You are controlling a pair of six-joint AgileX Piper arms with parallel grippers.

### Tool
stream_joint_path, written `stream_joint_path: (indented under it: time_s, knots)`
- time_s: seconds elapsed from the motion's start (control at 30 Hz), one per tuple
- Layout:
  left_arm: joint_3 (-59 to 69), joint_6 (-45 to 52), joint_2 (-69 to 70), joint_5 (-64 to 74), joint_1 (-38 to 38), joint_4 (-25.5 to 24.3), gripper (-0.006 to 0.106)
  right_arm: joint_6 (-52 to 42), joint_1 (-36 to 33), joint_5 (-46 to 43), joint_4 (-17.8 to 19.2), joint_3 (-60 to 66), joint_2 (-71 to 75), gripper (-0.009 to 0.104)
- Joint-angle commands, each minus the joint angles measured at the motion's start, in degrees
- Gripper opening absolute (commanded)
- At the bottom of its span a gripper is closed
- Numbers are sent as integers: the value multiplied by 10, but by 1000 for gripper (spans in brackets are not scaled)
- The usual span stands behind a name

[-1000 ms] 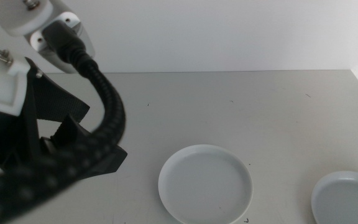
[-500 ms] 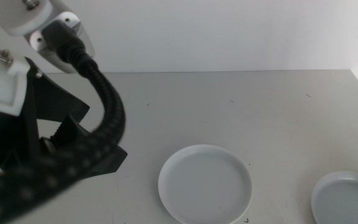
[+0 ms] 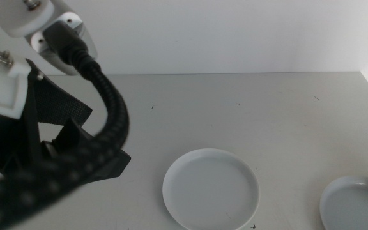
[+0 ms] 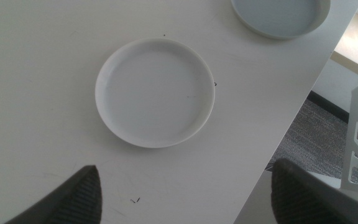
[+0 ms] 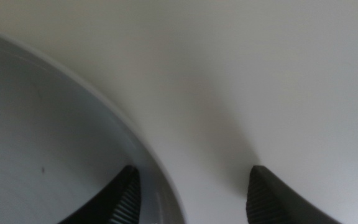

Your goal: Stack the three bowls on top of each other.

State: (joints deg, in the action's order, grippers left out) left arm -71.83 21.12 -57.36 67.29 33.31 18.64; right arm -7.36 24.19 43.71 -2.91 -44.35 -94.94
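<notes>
Around the white bowl (image 3: 211, 188) on the bench (image 3: 248, 108), both arms were placed for the stacking job.

Well to one side of the white bowl, toward the bench's corner, lay the pale grey-blue bowl (image 3: 356, 203), cut off at the frame's edge. The right claw (image 5: 191, 186) was down at that bowl's rim, its jaws apart with one inside the rim and one outside, not yet closed on it; this looked like a straddle meant to pinch the low wall for lifting. The left claw (image 4: 182, 199) hung high over the white bowl, jaws wide apart and holding nothing, probably waiting so as not to block the other arm. From that wrist both bowls showed, near each other but not touching. No mint green bowl showed in any view.
</notes>
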Motion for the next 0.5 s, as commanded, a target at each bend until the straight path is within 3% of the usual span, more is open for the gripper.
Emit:
stream_joint_path:
  time_s: [0.0, 0.2, 0.47]
  knots:
    - [-17, -2, 7, -27, 4, 19, 105, -5, 4, -8, 2, -13, 11, 42]
    - [-17, -2, 7, -27, 4, 19, 105, -5, 4, -16, -1, -12, -2, 30]
    - [-17, -2, 7, -27, 4, 19, 105, 11, 4, 5, -28, -12, -5, -1]
